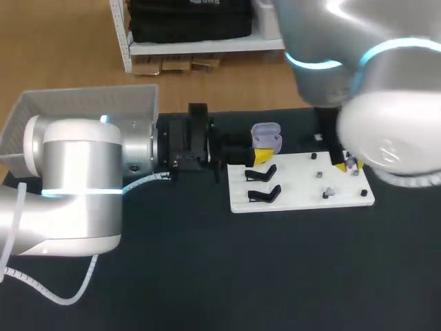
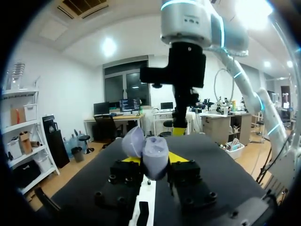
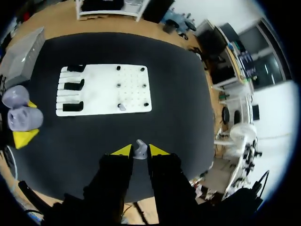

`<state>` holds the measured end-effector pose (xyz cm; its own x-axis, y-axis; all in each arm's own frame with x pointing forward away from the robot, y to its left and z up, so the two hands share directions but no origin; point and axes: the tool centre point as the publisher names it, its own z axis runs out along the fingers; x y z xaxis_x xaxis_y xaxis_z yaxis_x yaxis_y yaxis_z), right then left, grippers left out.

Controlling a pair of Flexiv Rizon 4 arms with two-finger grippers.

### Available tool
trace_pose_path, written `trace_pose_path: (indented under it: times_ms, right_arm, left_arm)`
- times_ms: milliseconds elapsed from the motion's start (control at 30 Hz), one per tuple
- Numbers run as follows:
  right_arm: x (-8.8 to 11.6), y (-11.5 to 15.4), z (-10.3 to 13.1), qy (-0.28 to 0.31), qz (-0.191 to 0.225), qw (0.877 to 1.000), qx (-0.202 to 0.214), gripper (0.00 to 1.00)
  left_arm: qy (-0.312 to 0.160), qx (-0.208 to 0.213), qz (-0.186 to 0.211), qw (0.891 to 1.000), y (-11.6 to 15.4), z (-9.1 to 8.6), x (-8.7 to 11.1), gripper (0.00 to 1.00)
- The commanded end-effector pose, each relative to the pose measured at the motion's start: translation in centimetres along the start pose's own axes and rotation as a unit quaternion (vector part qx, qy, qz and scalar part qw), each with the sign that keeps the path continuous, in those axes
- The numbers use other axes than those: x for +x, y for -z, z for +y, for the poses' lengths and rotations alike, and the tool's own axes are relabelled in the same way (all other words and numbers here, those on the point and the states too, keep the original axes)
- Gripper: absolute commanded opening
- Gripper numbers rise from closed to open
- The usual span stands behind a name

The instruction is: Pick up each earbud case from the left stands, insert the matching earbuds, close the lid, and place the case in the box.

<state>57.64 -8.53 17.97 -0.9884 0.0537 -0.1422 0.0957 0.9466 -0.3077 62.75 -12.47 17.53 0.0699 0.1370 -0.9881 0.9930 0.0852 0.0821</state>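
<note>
Holding open lavender plastic earbud case (image 1: 266, 136) in left gripper (image 2: 154, 159), fingers clamped | right gripper (image 3: 139, 151) pinches small grey earbud (image 3: 140, 147) | case well apart, beyond white board's (image 1: 303, 193) opposite edge

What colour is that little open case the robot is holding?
Pale lilac; the left wrist view shows the case best.

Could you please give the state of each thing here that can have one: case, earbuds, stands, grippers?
earbud case: lid open, held by the left gripper
left gripper: shut on the earbud case
earbud: in the right gripper, not yet in the case
right gripper: shut on the earbud
other earbud: on the white board
stands: all three empty
</note>
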Motion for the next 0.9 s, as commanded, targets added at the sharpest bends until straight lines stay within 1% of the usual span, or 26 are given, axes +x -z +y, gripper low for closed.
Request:
trace_pose_path:
  times_ms: [33,100,267,333,400,433,900]
  right_arm:
    - [-0.1,3.2,1.1,-0.071,0.043,0.997,0.008,0.00]
    - [0.2,4.2,1.4,-0.086,0.042,0.995,0.013,0.00]
    - [0.6,7.0,2.2,-0.112,0.023,0.993,-0.002,0.00]
    - [0.8,8.0,2.7,-0.122,0.029,0.992,-0.023,0.00]
    - [1.4,8.6,3.3,-0.150,0.049,0.987,-0.042,0.00]
    - [1.8,9.2,3.8,-0.161,0.044,0.984,-0.056,0.00]
    - [1.8,9.2,3.8,-0.161,0.044,0.984,-0.056,0.00]
  left_arm:
    - [-0.002,-0.006,-0.005,1.000,-0.1,-0.2,0.2,0.00]
    - [-0.002,-0.006,-0.005,1.000,-0.1,-0.2,0.2,0.00]
    - [-0.002,-0.006,-0.005,1.000,-0.1,-0.2,0.2,0.00]
    - [-0.002,-0.006,-0.005,1.000,-0.1,-0.2,0.2,0.00]
    - [-0.002,-0.006,-0.005,1.000,-0.1,-0.2,0.2,0.00]
    - [-0.002,-0.006,-0.005,1.000,-0.1,-0.2,0.2,0.00]
    - [-0.002,-0.006,-0.005,1.000,-0.1,-0.2,0.2,0.00]
